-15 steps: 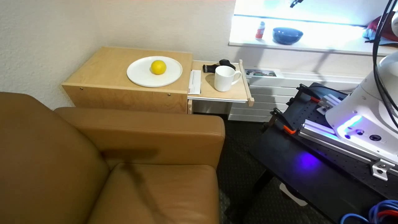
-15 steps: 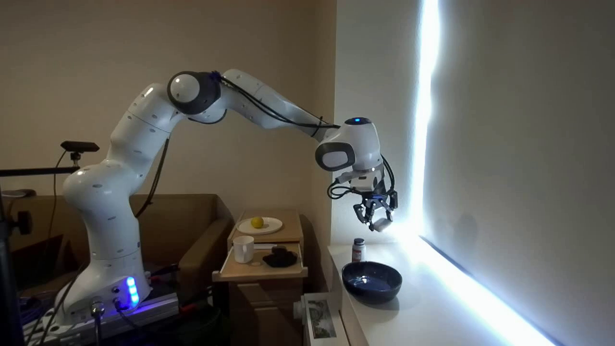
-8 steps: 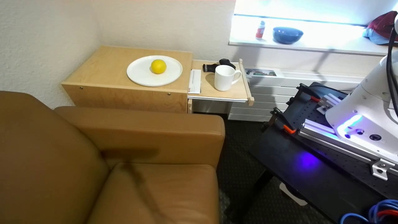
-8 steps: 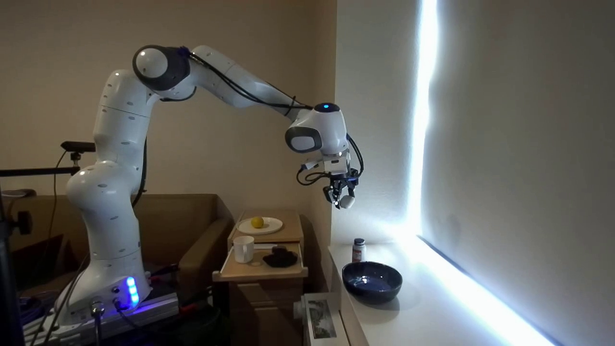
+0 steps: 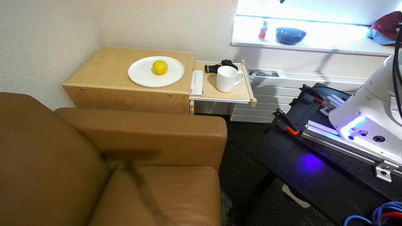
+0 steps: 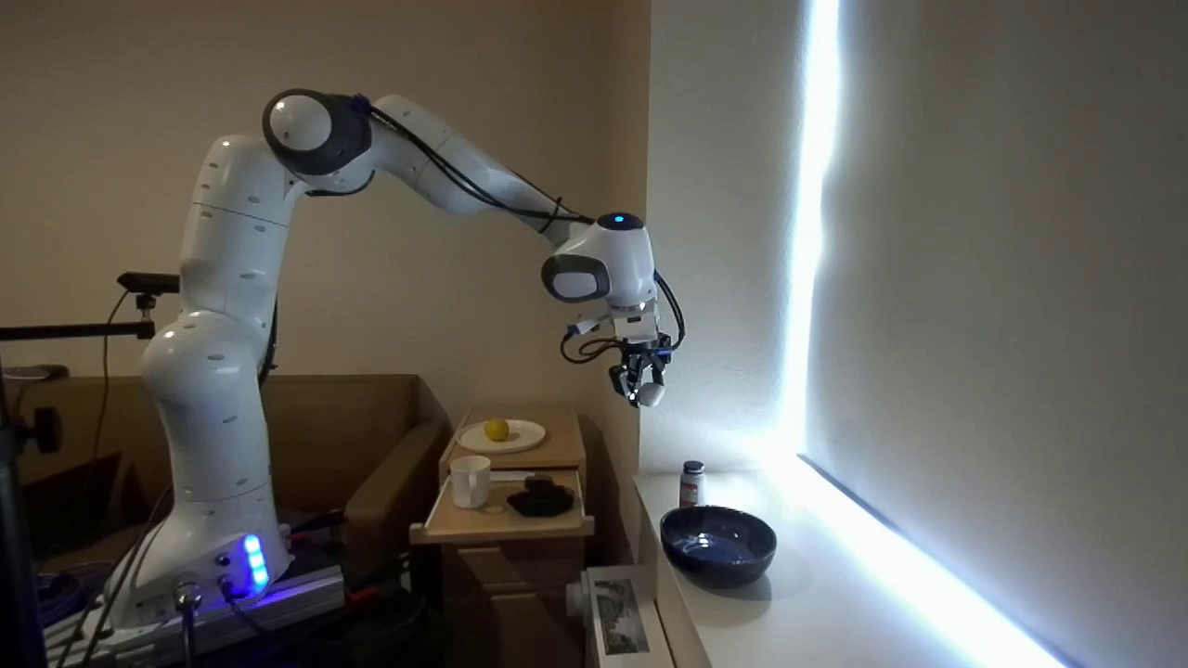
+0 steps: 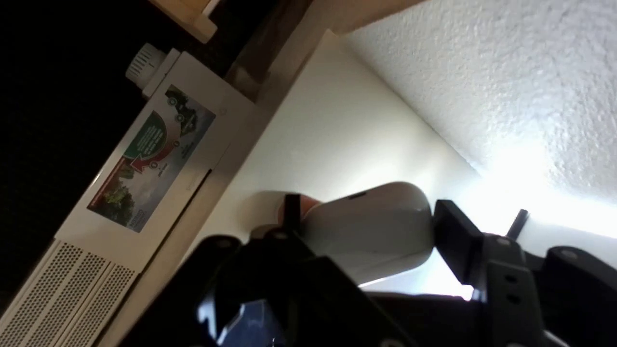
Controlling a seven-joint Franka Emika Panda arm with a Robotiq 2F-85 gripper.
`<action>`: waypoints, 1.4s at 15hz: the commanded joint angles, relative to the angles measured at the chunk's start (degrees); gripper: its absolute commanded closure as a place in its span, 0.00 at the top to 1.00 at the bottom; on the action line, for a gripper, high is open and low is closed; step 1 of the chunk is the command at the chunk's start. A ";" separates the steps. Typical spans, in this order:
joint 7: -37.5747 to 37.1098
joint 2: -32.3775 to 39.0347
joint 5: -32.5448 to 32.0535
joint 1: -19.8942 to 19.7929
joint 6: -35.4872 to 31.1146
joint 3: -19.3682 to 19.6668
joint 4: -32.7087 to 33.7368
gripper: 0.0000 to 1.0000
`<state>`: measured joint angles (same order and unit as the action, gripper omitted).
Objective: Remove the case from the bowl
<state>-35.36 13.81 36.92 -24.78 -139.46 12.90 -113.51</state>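
The white rounded case (image 7: 373, 229) is held between the two black fingers of my gripper (image 6: 639, 388), tilted in the wrist view. It also shows as a small white lump in an exterior view (image 6: 652, 395). The dark-blue bowl (image 6: 691, 557) stands upright on the white window sill, below my gripper and to its right in that view. The bowl also shows in the other exterior picture (image 5: 290, 36); only glossy blue inside is visible. My gripper is high above the sill. In the wrist view, a blue patch behind the gripper's links appears to be the bowl.
A small bottle (image 6: 692, 484) stands beside the bowl on the sill. A red and blue cloth item (image 5: 385, 28) lies farther along. The pulled-out drawer holds a white mug (image 5: 226, 79) and black item (image 5: 228, 63). A white plate (image 5: 141, 73) bears a yellow fruit (image 5: 160, 67).
My gripper, still holding the case, has moved up and left, away from over the bowl, then slightly down and left again. The bowl has stayed put.
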 commanded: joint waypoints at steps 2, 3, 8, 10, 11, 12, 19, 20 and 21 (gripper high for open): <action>-7.48 4.85 -3.41 8.31 -6.67 0.83 1.89 0.44; -10.74 6.77 -5.65 10.10 -9.66 1.27 2.28 0.44; -19.77 9.89 -11.85 12.12 -12.92 1.21 2.09 0.69; -20.80 11.67 -12.36 12.37 -13.48 1.60 3.08 0.69; -21.86 12.25 -13.67 13.10 -14.11 2.70 3.40 0.44; -23.06 13.70 -14.23 13.39 -14.15 3.20 4.29 0.44; -30.31 19.96 -11.77 10.97 -15.21 2.22 8.40 0.44; -31.33 20.62 -11.21 10.40 -15.45 2.05 9.15 0.44; -32.13 21.60 -10.81 9.80 -15.61 1.92 10.33 0.44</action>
<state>-65.35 32.69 24.34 -12.83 -154.39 15.61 -106.88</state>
